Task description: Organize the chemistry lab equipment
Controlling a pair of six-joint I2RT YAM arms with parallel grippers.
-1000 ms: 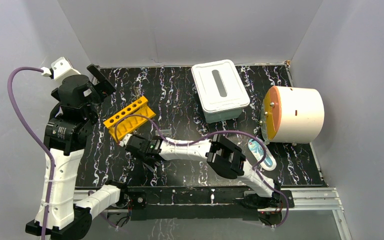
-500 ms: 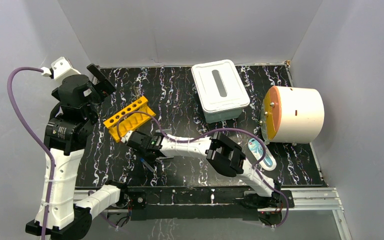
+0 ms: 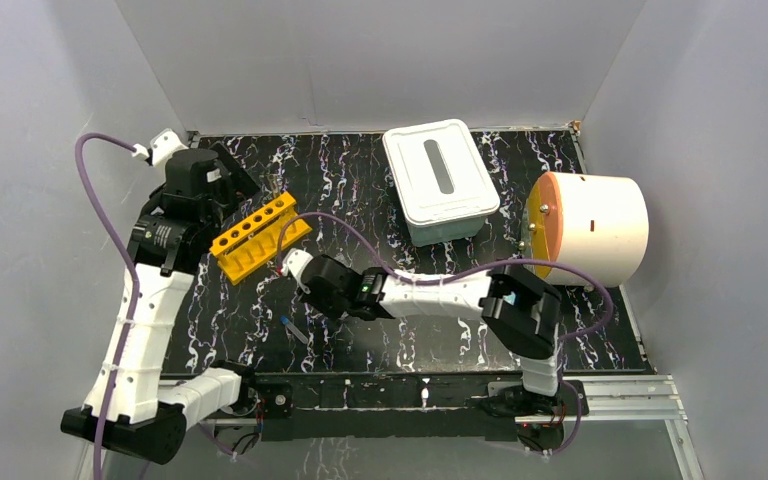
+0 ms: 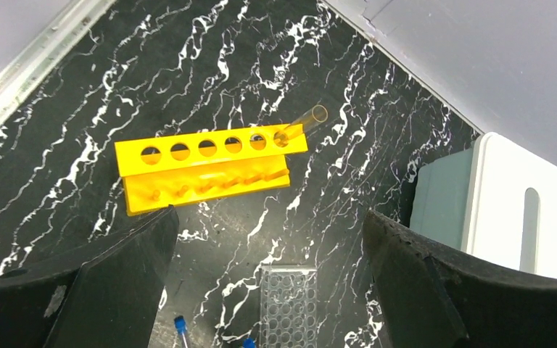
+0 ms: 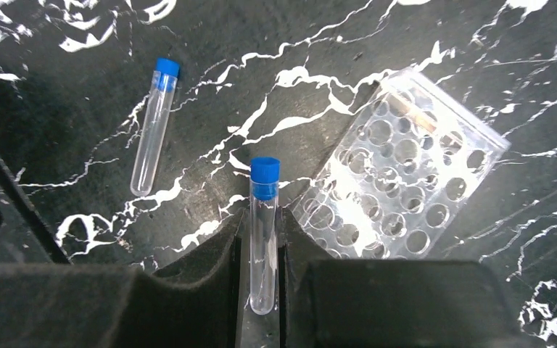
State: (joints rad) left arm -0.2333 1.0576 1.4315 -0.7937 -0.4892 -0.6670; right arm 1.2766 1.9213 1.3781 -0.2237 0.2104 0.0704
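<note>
My right gripper (image 5: 264, 243) is shut on a blue-capped clear tube (image 5: 264, 217), cap pointing away, held above the table beside the clear well plate (image 5: 399, 170). In the top view the right gripper (image 3: 312, 290) is just right of the yellow-orange rack (image 3: 258, 236). A second blue-capped tube (image 5: 154, 129) lies flat on the table (image 3: 294, 330). My left gripper (image 4: 268, 290) is open and empty, high above the rack (image 4: 207, 167). The rack's end hole holds an amber tube (image 4: 301, 123). The well plate (image 4: 289, 304) lies between its fingers' lines of sight. Beaker and forceps are out of view.
A white lidded box (image 3: 440, 180) stands at the back centre and also shows in the left wrist view (image 4: 508, 203). A cream cylinder with an orange face (image 3: 585, 228) lies at the right. Grey walls close in the black marbled table (image 3: 360, 200).
My right gripper has risen and drawn back to the right with one tube, leaving the other on the table. My left arm has come down a little near the rack.
</note>
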